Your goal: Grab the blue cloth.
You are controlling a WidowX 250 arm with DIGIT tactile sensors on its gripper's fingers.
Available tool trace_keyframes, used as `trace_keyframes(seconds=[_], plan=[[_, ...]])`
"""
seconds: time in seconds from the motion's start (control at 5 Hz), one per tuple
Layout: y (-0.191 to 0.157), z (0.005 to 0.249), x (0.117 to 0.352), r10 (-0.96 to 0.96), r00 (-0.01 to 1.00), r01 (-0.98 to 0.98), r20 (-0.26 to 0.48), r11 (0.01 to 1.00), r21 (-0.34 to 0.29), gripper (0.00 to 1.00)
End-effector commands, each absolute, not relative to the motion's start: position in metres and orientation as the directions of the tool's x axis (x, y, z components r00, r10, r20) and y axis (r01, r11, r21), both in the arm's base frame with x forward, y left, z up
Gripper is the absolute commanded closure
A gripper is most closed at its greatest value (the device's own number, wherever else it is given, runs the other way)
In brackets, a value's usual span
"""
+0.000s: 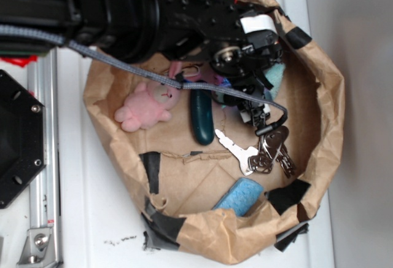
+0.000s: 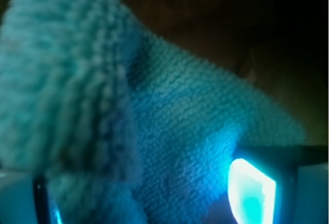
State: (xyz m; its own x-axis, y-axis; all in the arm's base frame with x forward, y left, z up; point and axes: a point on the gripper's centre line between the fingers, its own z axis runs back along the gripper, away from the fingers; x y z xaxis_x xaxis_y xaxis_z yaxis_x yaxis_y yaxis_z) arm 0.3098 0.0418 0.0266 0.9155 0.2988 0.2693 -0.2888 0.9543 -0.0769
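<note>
Hand [image 1: 261, 90] is down inside the paper bag, at the far-right part of its interior, mostly hidden by the black arm and wrist housing in the exterior view. Wrist view is filled w/ the blue cloth [image 2: 195, 147]: teal terry, thick rolled fold at left, flatter loop-textured layer running right. One fingertip pad [image 2: 251, 190] shows bottom right, lit up bright, pressed against the fabric; a second edge sits bottom left, also w/ cloth against it. Cloth sits between the two, though whether the hand is pinched on the blue cloth, and how firm any hold is, can't be told.

In exterior view only a small teal patch of the cloth [image 1: 276, 76] peeks out just right of the wrist, near the bag's upper-right wall.

Grey braided cable [image 1: 123, 64] runs from the left across the arm & loops down past the hand.

Just below the hand: bunch of keys [image 1: 264, 151], silver, one key sticking out to the left. Left of the hand, dark green pickle-shaped obj [image 1: 201, 117] lies lengthwise on the bag floor. Further left, pink plush bunny [image 1: 147, 107], just beside the pickle. Near the bag's front wall, blue sponge block [image 1: 239, 195], well apart from the hand.

Brown paper bag [image 1: 325, 126] has rolled-down rim, patched w/ black tape. It sits on a white surface [image 1: 92, 219]. Metal rail [image 1: 43, 157] and black plate at far left.
</note>
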Motion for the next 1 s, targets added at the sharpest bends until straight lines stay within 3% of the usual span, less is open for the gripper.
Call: trace_keyframes(seconds=[0.0,0.8], plan=[[0.063,0.047,0.32,0.333,0.888,-0.313,0.316,0.943,-0.112,1.0],[0.058,0.06,0.321,0.335,0.889,-0.315,0.312,0.942,-0.113,1.0]])
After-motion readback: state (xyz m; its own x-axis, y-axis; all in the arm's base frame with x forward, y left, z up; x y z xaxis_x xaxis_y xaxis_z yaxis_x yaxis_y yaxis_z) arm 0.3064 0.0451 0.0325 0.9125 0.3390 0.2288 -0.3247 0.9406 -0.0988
